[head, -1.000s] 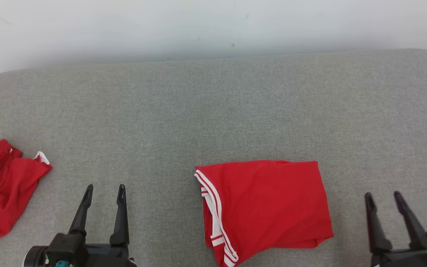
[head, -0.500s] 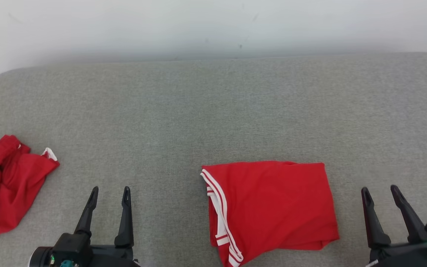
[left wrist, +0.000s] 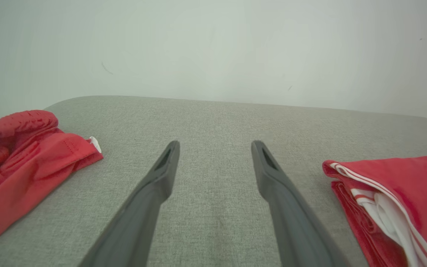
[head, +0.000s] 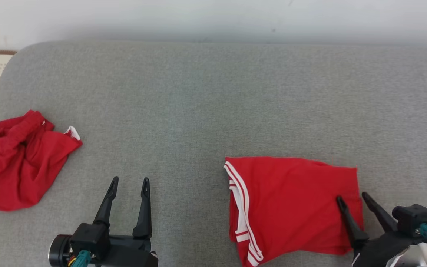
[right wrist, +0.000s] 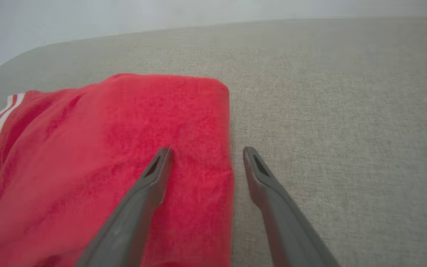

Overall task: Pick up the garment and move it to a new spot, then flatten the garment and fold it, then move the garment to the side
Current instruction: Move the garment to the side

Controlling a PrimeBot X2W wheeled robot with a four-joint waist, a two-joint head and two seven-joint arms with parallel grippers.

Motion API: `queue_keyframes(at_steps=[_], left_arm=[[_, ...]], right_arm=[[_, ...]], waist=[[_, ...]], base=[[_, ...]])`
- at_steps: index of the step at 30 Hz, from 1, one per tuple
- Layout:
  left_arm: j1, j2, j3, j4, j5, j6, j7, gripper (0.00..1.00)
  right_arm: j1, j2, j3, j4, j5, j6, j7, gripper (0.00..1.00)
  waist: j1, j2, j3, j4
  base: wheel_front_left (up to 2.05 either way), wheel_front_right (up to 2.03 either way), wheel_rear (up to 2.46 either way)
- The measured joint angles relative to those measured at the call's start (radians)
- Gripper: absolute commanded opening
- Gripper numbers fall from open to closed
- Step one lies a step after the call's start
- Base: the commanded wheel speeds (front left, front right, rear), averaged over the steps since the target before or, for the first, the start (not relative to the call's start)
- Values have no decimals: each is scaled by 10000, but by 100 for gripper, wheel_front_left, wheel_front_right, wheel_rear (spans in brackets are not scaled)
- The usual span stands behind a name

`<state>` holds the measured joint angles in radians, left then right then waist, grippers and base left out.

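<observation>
Crumpled red cloth (head: 20,163) far left, unmoved. Left gripper (head: 130,180), fingers apart, empty, over bare grey cushion (head: 198,111). Folded red garment (head: 291,204) with white stripes lies right of centre. Right gripper (head: 351,196), fingers apart, now straddles its right edge; earlier beside it, apart. White wall (head: 198,15) behind cushion.

Left gripper (head: 130,180) and right gripper (head: 351,196): long black tapered fingers (left wrist: 143,207), slotted near tips, mounted on black housings (head: 91,237). Teal connectors (head: 426,230) fitted at both wrists; pale forearm (head: 413,257) seen right.
</observation>
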<state>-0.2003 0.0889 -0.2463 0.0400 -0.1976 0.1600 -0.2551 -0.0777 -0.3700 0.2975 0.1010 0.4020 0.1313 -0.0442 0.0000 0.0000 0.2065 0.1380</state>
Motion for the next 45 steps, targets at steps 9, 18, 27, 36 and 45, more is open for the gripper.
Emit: queue_keyframes(at_steps=[9,18,27,36,45], left_arm=[[-197,-77,-6,86,-21,17,-25,100],[-411,75,46,-337,176,21,-42,100],[-789,510,25,-1011,545,82,270,100],[-1318,769,-169,-1528,777,4,800,100],[-1973,809,-481,-1841,1080,-71,1064,100]], right_arm=[[-558,-286,516,652,865,0,489,0],[-514,-326,211,-130,-21,0,-161,0],[-204,-222,-422,-272,-435,0,-844,0],[-892,-134,-537,324,-286,0,-1620,0],[-3614,-437,-1104,1948,360,0,-2104,0]], waist=[[1,0,436,231],[0,0,622,-545],[1,0,960,-2156],[1,1,1388,-3876],[2,1,2132,-4685]], base=[[0,0,0],[0,0,0],[0,0,0],[0,0,0],[0,0,0]])
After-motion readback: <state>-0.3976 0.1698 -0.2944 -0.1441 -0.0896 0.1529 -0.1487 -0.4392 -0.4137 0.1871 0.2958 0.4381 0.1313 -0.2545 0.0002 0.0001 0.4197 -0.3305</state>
